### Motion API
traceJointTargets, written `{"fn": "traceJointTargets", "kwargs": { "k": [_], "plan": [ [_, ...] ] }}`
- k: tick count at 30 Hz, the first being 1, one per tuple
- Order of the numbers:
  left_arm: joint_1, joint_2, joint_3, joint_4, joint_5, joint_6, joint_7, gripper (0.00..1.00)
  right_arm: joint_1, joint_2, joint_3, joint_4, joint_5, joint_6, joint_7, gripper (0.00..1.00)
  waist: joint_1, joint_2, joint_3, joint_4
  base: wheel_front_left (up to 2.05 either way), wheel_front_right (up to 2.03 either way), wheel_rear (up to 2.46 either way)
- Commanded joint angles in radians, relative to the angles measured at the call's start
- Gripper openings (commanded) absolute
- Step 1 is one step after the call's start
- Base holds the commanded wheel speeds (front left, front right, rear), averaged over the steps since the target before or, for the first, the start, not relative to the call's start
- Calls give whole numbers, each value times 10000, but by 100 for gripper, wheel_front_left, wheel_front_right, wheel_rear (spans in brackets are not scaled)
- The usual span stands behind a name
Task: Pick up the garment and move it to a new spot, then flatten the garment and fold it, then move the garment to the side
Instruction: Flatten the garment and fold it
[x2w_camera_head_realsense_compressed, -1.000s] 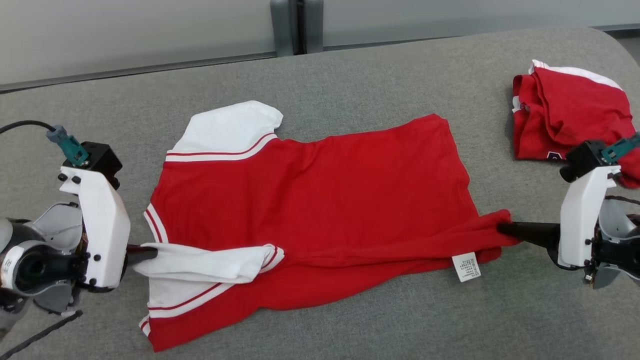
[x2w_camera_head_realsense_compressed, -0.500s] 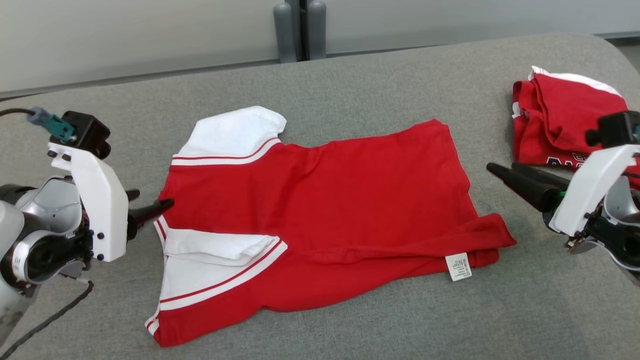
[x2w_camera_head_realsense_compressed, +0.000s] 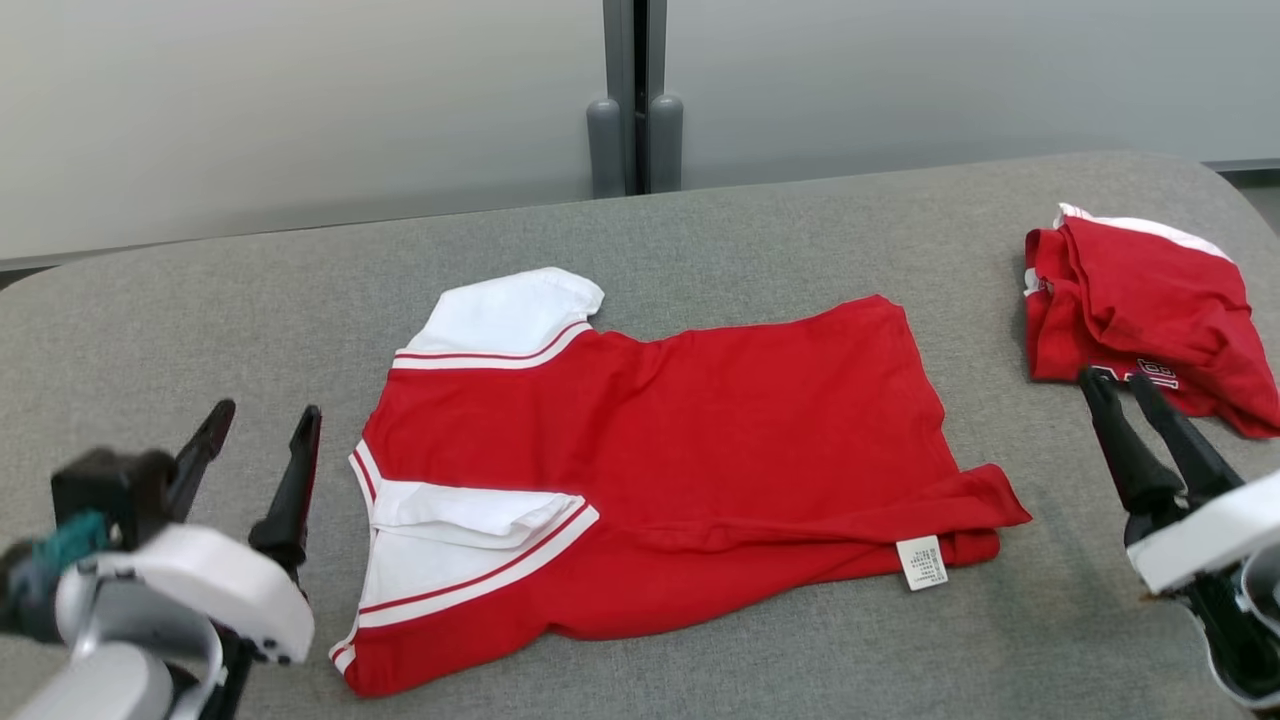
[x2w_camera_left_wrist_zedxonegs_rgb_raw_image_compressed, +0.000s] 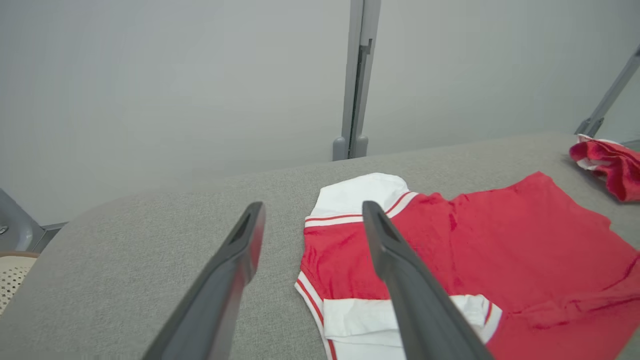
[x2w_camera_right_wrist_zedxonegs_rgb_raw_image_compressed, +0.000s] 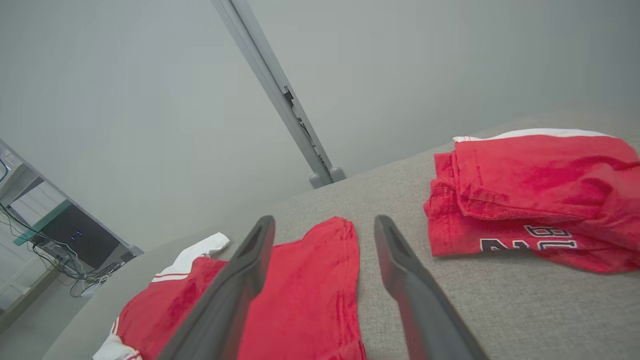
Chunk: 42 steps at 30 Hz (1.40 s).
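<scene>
Head view: nearest me, my left gripper (x2w_camera_head_realsense_compressed: 268, 412) and right gripper (x2w_camera_head_realsense_compressed: 1115, 380) stand spread and empty, off either end of the garment (x2w_camera_head_realsense_compressed: 680, 450). It lies at the middle of the bench (x2w_camera_head_realsense_compressed: 700, 230), near edge folded over. I judge more folding and the sideways move remain. A folded red shirt (x2w_camera_head_realsense_compressed: 1150, 300) sits by the far right corner.

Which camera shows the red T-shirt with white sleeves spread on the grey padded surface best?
The head view: the red T-shirt with white sleeves lies whole there, sleeves to hem, uncovered. The left wrist view catches its sleeve end, cut off at the bottom edge; the right wrist view its hem end, cut off likewise.
</scene>
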Motion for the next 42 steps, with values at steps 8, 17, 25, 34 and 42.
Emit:
{"fn": "traceJointTargets", "kwargs": {
  "k": [8,17,25,34,42],
  "plan": [
    [2234,-1111,679,-591,451,1268,-2336,100,2113,1083,-1567,15,-1812,-3,-90,100,0,-1,-167,45,0,0,0],
    [2618,-1464,239,-124,466,892,-1811,100,2531,1532,-1849,241,-2977,-3,1151,100,0,-1,-99,158,0,0,0],
    [2261,-1615,-427,658,-89,435,-313,100,2121,2073,-1890,1107,-3592,-3,2913,100,0,-1,104,238,0,0,0],
    [1761,-1918,-859,1701,-355,20,590,100,1714,2607,-2087,1415,-4242,-3,3489,100,0,-1,397,346,0,0,0],
    [1571,-2116,-1055,2333,-668,-253,1172,98,1680,2754,-2109,1359,-4489,-3,3658,44,0,-1,486,334,0,0,0]
  ]
}}
